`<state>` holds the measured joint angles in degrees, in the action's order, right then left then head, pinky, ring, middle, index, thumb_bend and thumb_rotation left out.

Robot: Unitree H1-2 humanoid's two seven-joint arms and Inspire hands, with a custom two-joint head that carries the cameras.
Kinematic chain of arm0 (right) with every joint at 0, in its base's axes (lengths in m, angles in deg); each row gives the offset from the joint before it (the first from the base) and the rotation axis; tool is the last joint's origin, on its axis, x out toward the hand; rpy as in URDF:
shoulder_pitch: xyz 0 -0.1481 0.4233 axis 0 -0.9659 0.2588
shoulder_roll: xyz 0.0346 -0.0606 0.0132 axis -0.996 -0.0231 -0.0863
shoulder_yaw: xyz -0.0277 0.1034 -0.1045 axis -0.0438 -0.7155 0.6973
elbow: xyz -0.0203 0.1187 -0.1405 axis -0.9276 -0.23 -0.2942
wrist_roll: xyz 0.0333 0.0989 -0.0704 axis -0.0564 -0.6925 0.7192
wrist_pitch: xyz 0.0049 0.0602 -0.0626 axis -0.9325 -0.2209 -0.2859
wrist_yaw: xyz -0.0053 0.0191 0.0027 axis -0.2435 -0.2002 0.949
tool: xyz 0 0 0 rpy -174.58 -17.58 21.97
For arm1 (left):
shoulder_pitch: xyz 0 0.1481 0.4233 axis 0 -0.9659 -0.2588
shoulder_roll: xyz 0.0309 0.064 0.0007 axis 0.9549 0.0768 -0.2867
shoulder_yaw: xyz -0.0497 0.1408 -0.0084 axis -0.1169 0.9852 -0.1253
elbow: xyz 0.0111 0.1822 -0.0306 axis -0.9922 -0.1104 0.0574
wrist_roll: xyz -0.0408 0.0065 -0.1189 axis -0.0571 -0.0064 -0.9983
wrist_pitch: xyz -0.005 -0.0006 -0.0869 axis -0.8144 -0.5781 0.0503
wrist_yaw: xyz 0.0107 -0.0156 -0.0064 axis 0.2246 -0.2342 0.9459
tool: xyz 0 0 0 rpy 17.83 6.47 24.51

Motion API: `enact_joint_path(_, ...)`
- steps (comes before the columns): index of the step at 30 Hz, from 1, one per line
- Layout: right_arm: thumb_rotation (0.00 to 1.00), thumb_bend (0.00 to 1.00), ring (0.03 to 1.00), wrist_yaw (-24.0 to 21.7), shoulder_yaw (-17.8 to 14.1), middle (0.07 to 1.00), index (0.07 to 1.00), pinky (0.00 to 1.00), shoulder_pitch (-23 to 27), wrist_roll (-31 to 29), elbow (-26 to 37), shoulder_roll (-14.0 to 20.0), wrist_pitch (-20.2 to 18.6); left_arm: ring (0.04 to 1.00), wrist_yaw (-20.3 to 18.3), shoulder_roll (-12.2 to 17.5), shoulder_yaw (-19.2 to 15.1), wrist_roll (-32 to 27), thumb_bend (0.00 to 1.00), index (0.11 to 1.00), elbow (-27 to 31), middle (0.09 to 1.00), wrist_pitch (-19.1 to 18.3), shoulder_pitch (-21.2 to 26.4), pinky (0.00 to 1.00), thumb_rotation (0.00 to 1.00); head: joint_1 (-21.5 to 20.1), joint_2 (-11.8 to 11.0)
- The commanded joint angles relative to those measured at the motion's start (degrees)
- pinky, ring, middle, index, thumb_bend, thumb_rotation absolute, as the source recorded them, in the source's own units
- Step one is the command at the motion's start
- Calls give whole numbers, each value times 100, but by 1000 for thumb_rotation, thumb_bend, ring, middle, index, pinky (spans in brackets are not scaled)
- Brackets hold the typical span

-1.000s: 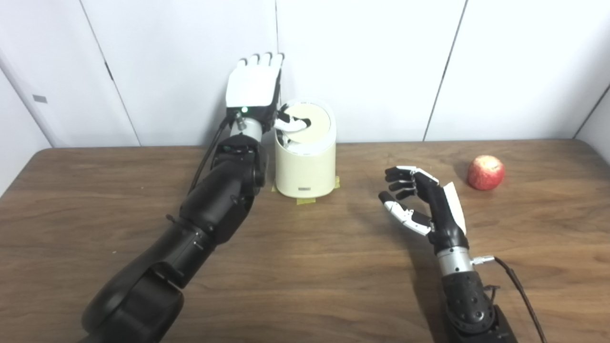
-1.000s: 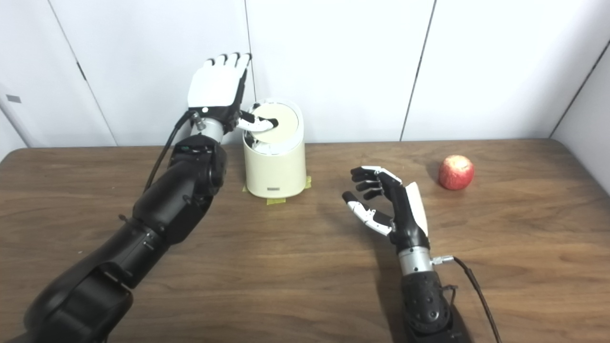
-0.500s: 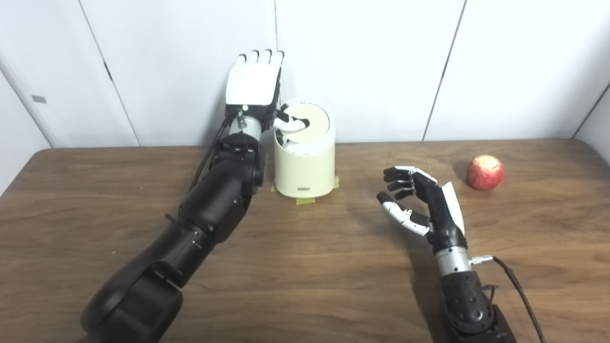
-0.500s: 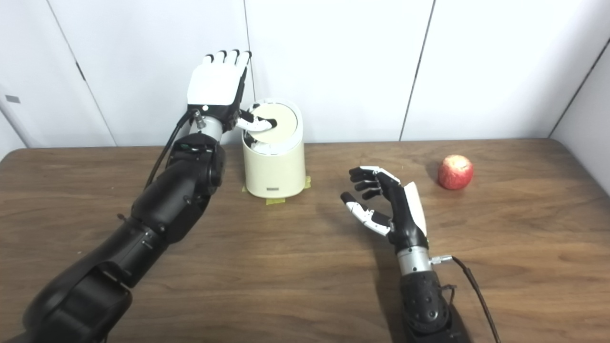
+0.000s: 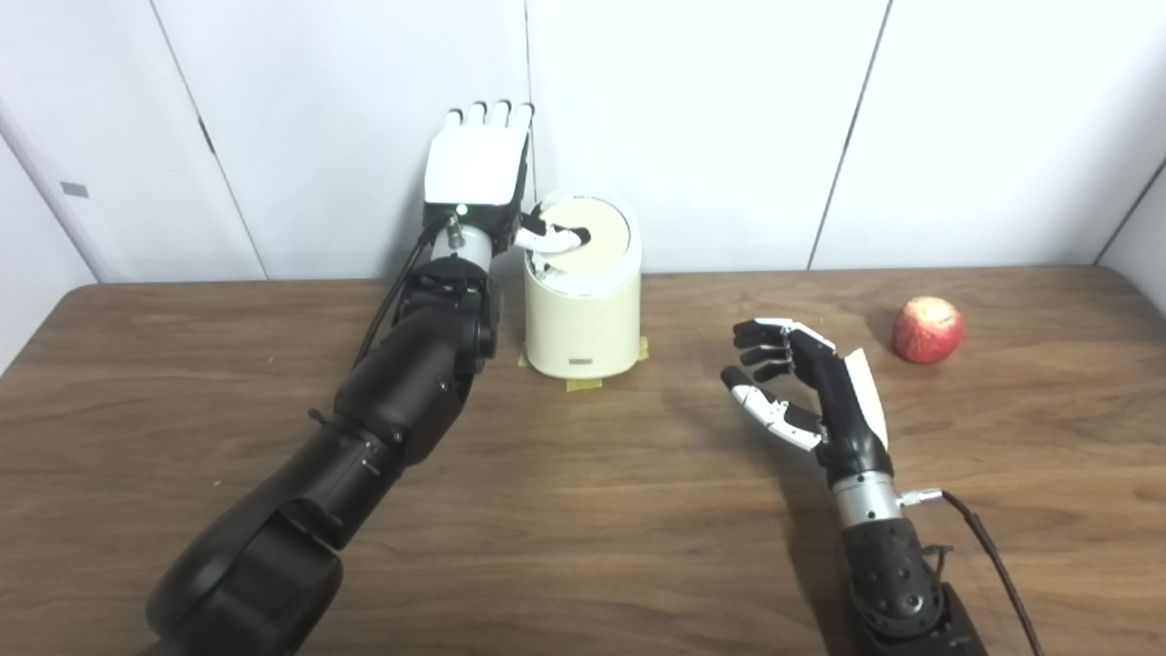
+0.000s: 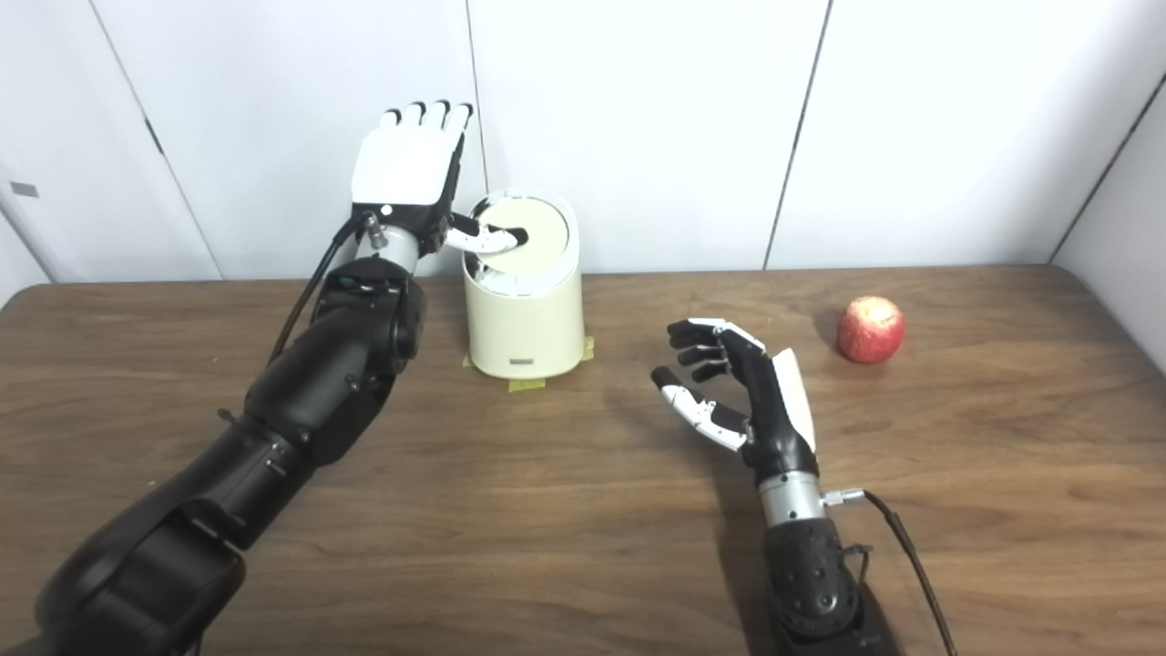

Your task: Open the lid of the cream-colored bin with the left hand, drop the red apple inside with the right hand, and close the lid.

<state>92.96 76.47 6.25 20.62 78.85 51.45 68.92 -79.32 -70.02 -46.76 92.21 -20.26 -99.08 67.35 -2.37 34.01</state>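
The cream-colored bin point(image 5: 583, 310) stands at the back of the table on yellow tape marks. Its round lid point(image 5: 594, 235) sits in the white rim, tilted toward me. My left hand point(image 5: 475, 173) is raised just left of the bin, fingers pointing forward and apart, thumb lying across the lid's left side. The red apple point(image 5: 927, 330) rests on the table at the right. My right hand point(image 5: 806, 387) hovers open over mid-table, fingers loosely curled, holding nothing, well left of the apple.
The wooden table point(image 5: 583, 510) stretches wide in front of me. White wall panels point(image 5: 729, 128) stand right behind the bin. A cable point(image 5: 993, 556) trails from my right wrist.
My left hand has drifted slightly left and a little lower, its thumb still on the lid. The right hand, bin and apple have stayed put.
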Motion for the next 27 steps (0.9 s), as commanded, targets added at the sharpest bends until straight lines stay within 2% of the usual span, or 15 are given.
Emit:
enact_joint_path(1, 309, 293, 602, 46, 42, 644, 645, 510, -22, 45, -2, -77, 116, 1000, -128, 159, 56, 96, 1000, 1000, -61, 1000, -15, 101, 1000, 249, -7, 6)
enact_joint_path(6, 287, 301, 612, -9, 25, 649, 645, 521, -22, -90, -11, -91, 107, 1000, -207, 217, 146, 117, 1000, 1000, -41, 1000, 21, 94, 1000, 265, -21, 12)
enact_joint_path(8, 303, 295, 609, 25, 42, 647, 644, 517, -22, 4, 6, -80, 86, 1000, -129, 199, 109, 58, 1000, 1000, -23, 1000, 18, 62, 1000, 278, -15, 15)
enact_joint_path(10, 308, 295, 605, 44, 51, 644, 644, 513, -24, 69, 18, -69, 77, 1000, 0, 153, 26, -2, 988, 1000, -12, 1000, -11, 27, 1000, 352, -15, 20)
enact_joint_path(11, 311, 293, 603, 49, 53, 643, 644, 511, -23, 91, 23, -64, 77, 1000, 18, 110, -49, -10, 902, 1000, -14, 1000, -37, 26, 1000, 472, -13, 27)
enact_joint_path(12, 311, 293, 601, 52, 56, 641, 642, 508, -22, 109, 26, -59, 77, 1000, 41, 72, -128, -53, 803, 1000, -7, 1000, -51, 32, 1000, 633, -10, 24)
enact_joint_path(14, 279, 289, 600, 46, 59, 641, 643, 506, -23, 140, 50, -56, 40, 1000, 26, -17, -349, -164, 687, 1000, 86, 1000, -63, 39, 1000, 909, -18, 14)
enact_joint_path(15, 269, 288, 599, 45, 58, 641, 642, 505, -23, 149, 54, -56, 30, 1000, 18, -70, -485, -201, 681, 1000, 146, 1000, -66, 38, 1000, 954, -19, 16)
enact_joint_path(17, 260, 290, 599, 52, 48, 641, 642, 502, -16, 143, 35, -54, 47, 1000, -14, -185, -775, -200, 708, 1000, 268, 1000, -70, 38, 1000, 991, 0, 7)
enact_joint_path(22, 265, 295, 595, 61, 26, 636, 639, 500, -6, 77, -3, -68, 85, 1000, -300, -345, -1389, -245, 725, 1000, 809, 1000, -70, 29, 1000, 1000, -15, -2)
enact_joint_path(25, 280, 295, 596, 68, 35, 638, 641, 504, -7, 86, -24, -63, 104, 1000, -269, -327, -1589, -351, 714, 995, 1155, 1000, -65, -21, 1000, 1000, -15, -4)
enact_joint_path(27, 295, 295, 599, 67, 39, 641, 643, 509, -14, 102, -5, -63, 69, 1000, -198, -266, -1702, -624, 684, 974, 1472, 989, 61, -119, 1000, 1000, -21, 4)
